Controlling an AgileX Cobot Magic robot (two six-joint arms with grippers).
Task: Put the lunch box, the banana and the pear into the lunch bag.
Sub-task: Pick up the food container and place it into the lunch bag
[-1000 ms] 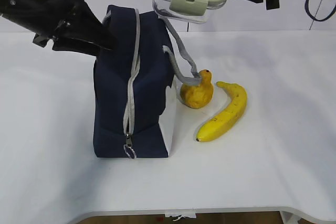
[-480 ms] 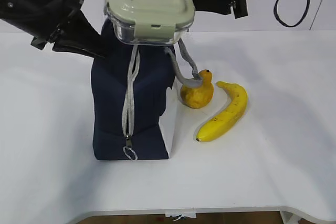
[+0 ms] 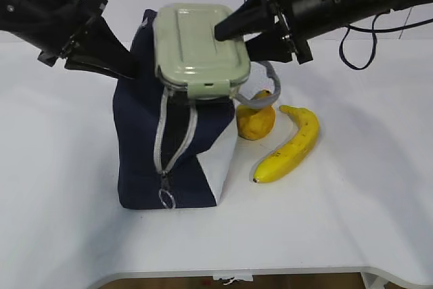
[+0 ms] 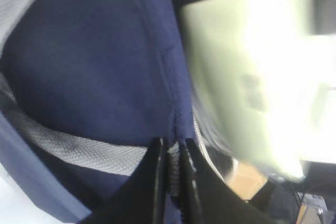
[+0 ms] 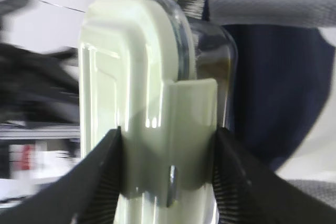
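While hidden outside, left tool (image 4: 170,161) pinches lunch bag (image 4: 105,77) fabric.

I count one lunch bag (image 3: 172,147), which I use as the landmark. One lunch box (image 3: 197,51) sits at the bag's top opening. One pear (image 3: 256,120) lies just beside the bag's right side. One banana (image 3: 291,143) lies beyond the pear, farther from the bag. I count two grippers: the left gripper (image 3: 111,59) at the bag's upper left and the right gripper (image 3: 233,28) at its upper right. All stands on one table (image 3: 352,221).
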